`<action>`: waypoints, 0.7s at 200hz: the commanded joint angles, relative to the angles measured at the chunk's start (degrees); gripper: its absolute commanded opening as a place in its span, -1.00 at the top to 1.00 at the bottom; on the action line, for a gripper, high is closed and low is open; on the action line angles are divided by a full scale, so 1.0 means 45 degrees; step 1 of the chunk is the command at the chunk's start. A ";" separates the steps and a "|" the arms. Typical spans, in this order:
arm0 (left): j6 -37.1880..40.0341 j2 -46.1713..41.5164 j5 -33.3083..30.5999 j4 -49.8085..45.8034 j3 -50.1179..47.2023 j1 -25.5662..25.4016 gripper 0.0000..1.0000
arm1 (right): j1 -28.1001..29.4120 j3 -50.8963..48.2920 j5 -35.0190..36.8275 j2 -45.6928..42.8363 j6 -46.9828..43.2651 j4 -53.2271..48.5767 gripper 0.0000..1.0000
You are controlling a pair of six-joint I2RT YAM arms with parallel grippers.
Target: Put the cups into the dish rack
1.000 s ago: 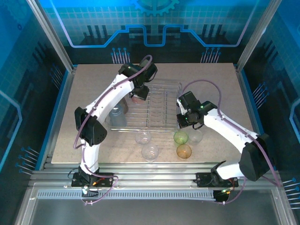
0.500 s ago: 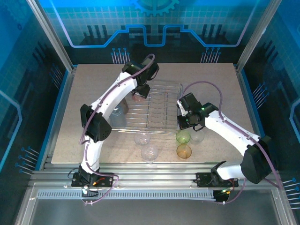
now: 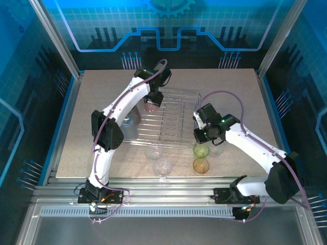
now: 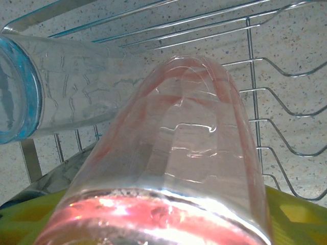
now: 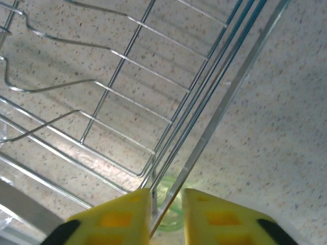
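Cup point(image 4: 179, 143), glossy pink translucent plastic, held in left tool point(image 4: 161, 224); right tool point(image 5: 167, 209) narrow, grip unclear.

Table point(image 3: 230, 92) overlooked from high behind, dish rack point(image 3: 173, 122) seen close from both downward-angled wrist cameras, shared by all views

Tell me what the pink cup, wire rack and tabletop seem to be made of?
Pink cup: probably thin plastic, translucent and glossy, with rippled highlights; glass can't be ruled out. Wire rack: metal, likely chromed or polished steel, given its bright thin rods. Tabletop: matte beige with dark speckles, like laminate or stone-look composite.
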 commanded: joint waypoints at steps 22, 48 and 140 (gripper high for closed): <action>0.0175 0.0328 0.0817 0.0418 0.0486 0.0222 0.11 | -0.0056 0.0126 -0.0666 -0.1038 -0.0172 -0.0717 0.09; 0.0185 0.0361 0.1198 0.0583 0.0471 0.0210 0.09 | -0.0570 0.0205 -0.1110 -0.1559 0.0041 -0.0513 -0.07; 0.0313 0.0924 0.1298 0.1058 0.0563 0.0458 -0.11 | -0.1427 0.0283 -0.1744 -0.2069 0.0384 -0.0432 -0.08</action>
